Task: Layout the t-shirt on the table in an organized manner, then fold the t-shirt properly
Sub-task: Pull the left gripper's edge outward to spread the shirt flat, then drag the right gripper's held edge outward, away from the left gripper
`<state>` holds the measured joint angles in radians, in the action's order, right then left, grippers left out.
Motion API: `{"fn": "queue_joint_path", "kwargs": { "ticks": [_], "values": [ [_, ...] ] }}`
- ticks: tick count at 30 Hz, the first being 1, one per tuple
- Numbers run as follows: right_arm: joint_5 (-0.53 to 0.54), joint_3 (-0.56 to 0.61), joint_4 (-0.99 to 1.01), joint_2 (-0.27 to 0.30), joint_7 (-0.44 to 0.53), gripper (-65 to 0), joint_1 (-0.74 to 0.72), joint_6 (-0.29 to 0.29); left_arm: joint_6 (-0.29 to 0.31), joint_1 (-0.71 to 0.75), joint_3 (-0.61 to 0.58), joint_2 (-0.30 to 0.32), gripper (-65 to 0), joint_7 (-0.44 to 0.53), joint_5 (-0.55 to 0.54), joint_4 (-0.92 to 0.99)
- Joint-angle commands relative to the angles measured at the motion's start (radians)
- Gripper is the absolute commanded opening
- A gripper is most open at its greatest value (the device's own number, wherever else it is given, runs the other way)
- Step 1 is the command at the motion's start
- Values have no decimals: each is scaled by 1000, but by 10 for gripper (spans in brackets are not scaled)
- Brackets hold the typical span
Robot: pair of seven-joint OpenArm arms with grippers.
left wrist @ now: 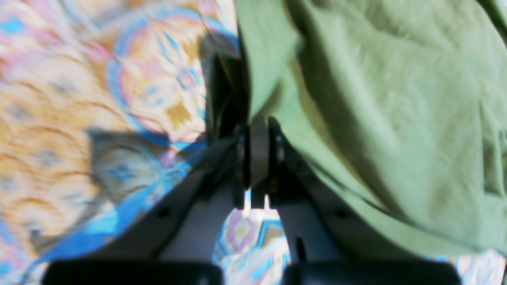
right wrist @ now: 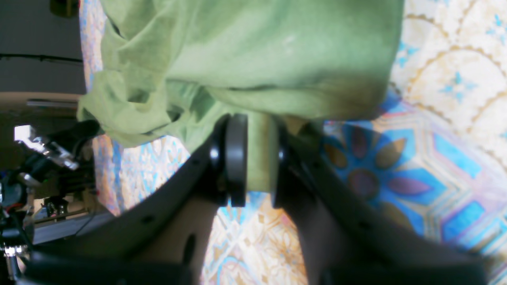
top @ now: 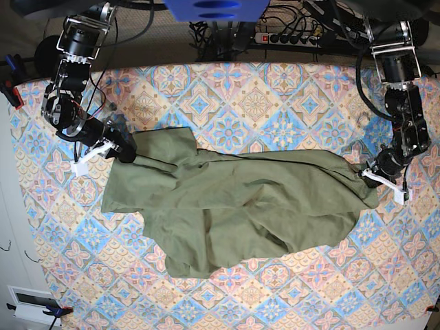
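Patterned cloth covers the table (top: 275, 103) from edge to edge, with cables and a power strip along its far side. In the base view the t-shirt (top: 234, 206) lies crumpled across the middle, its long axis running left to right, a loose flap hanging toward the near edge. The right gripper (top: 122, 152) sits at the shirt's left end and the left gripper (top: 369, 173) at its right end, so each arm already has its own end and the cloth stretches between them. Nothing else lies on the table to block a pull outward.

From the left wrist view, the left gripper (left wrist: 257, 154) is clenched, pads pressed together at the shirt's (left wrist: 376, 118) edge; the picture is blurred, so I judge rather than see plainly that a thin fold of cloth is pinched there. The table (left wrist: 79, 99) shows bare to one side.

From the right wrist view, the right gripper (right wrist: 253, 158) is clamped on a thick bunch of the t-shirt (right wrist: 245, 51), green cloth filling the gap between the pads, with the table (right wrist: 435, 138) beneath.

Spreading probably calls for drawing the two ends apart along that long axis.
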<state>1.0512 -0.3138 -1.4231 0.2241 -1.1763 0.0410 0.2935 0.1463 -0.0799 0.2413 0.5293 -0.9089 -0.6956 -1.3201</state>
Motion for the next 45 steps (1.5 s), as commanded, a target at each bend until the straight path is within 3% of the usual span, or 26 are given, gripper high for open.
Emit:
{"fn": "queue_joint_path", "kwargs": {
  "ticks": [1,5,11,15,20,27,33,36,40,45],
  "values": [
    [25,-5,-18,16,12,-555,-14,9,17,22,37,44,-650,0,-28,-57],
    [25,-5,-18,16,14,-555,-14,9,42,125,154,90,-650,-82,-138,-158],
    [25,-5,-18,16,12,-555,-14,9,78,276,306,116,-650,-148,-220,-207],
    [25,-5,-18,16,11,-555,-14,9,97,338,310,121,-650,-138,-180,-198],
    [25,-2,-18,16,11,-555,-13,9,97,371,306,78,-650,-71,-89,-178],
    [25,23,-83,16,11,-555,30,9,97,441,243,74,-650,-72,-74,-213],
    [24,26,-109,16,11,-555,70,9,97,504,241,74,-650,-69,7,-249],
    [24,67,-112,16,14,-555,76,9,97,496,247,74,-650,-65,24,-249],
    [24,120,-114,19,12,-555,86,9,97,504,243,74,-650,11,29,-249],
    [22,198,-115,19,19,-555,104,9,97,543,240,74,-650,9,29,-250]
  ]
}}
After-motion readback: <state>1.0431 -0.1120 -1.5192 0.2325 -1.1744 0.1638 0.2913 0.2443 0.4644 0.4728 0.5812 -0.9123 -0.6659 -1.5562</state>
